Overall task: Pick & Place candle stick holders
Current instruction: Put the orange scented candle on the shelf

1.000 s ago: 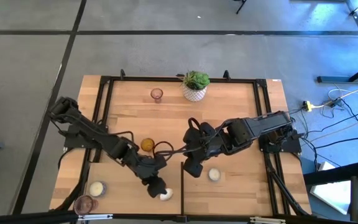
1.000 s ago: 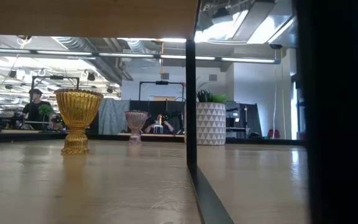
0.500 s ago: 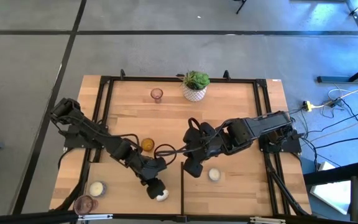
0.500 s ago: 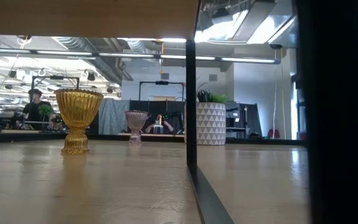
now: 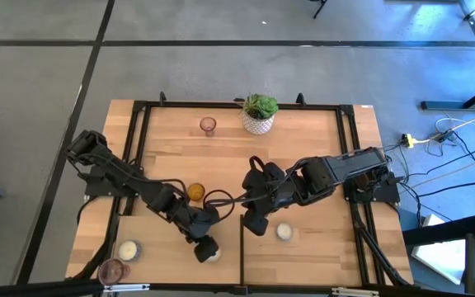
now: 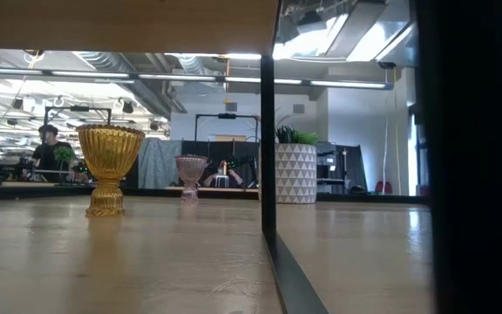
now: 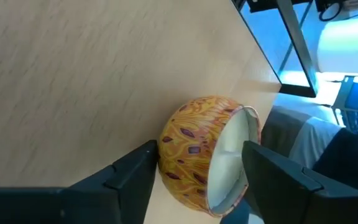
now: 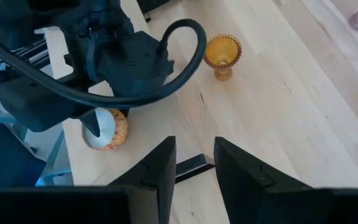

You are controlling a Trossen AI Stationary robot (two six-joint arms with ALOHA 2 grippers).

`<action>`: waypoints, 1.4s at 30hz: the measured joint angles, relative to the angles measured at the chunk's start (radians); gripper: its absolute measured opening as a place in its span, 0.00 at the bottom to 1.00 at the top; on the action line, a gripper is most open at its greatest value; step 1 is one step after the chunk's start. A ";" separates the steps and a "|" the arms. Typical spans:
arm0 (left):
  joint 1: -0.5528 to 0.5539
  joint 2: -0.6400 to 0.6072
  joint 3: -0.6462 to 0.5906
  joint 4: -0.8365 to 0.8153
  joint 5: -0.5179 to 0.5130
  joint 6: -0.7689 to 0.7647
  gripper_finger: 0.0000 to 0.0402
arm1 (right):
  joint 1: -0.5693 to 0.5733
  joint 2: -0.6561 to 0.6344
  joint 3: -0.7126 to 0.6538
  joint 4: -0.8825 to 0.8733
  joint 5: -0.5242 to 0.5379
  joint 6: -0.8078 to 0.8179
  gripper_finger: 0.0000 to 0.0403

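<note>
Left claw (image 5: 207,250) is straddling, fingers apart, one patterned candle holder (image 7: 207,152) standing upright near the table (image 5: 320,148) front edge; right claw (image 8: 192,163) is hovering, fingers slightly apart, empty.

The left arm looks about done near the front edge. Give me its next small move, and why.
Probably lift the left gripper straight up and away. Its fingers stand apart on either side of the patterned holder, which stands upright on the table, so it looks released; backing off sideways might tip it.
</note>
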 joint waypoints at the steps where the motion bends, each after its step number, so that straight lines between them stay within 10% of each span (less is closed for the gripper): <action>1: 0.000 0.000 0.004 -0.002 -0.001 0.002 0.58 | 0.000 0.000 0.000 0.001 0.000 0.000 0.28; 30: -0.067 -0.020 0.278 -0.279 -0.069 0.271 0.57 | 0.000 0.001 0.000 -0.012 0.001 0.021 0.28; 42: -0.201 0.039 0.278 -0.334 -0.157 0.330 0.26 | 0.011 0.001 0.000 -0.178 0.010 0.101 0.28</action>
